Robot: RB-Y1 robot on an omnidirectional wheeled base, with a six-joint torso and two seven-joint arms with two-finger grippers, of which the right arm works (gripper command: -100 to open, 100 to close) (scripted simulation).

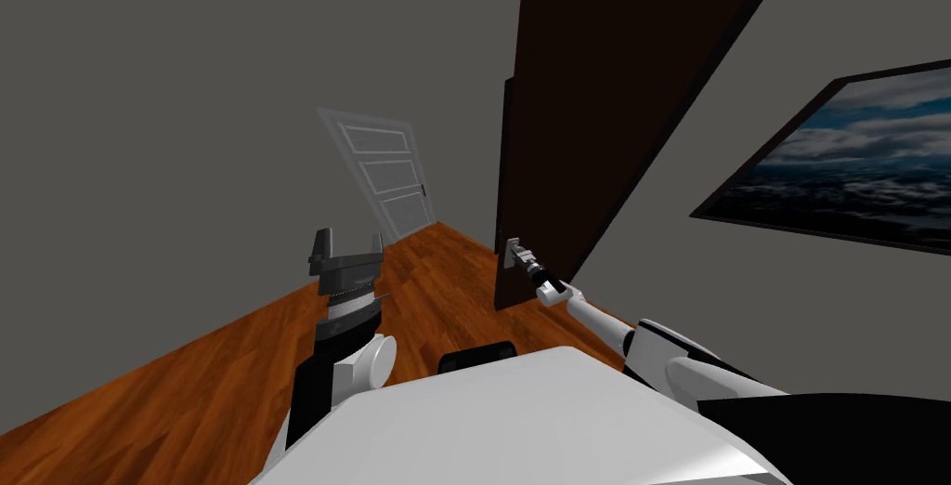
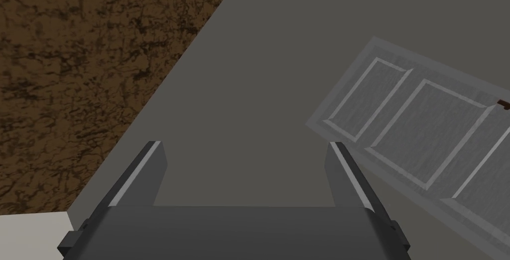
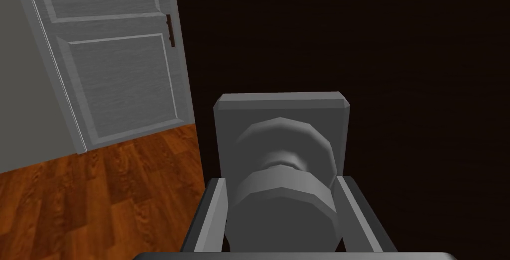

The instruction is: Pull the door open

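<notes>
Now, right end effector (image 3: 282,185) pinching faceted grey knob (image 3: 284,209), dark brown door (image 3: 398,72), left end effector (image 2: 245,145) spread.

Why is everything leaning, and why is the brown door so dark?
Head view: the wide lens tilts the whole picture, so the dark door and white door only seem to lean. Right wrist view: that door looks nearly black, no glare, while the grey knob in the right claw is softly lit.

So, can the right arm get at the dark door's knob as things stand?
Likely yes: the right gripper grips the grey knob on the dark door, fingers pressing its sides, nothing between.
</notes>
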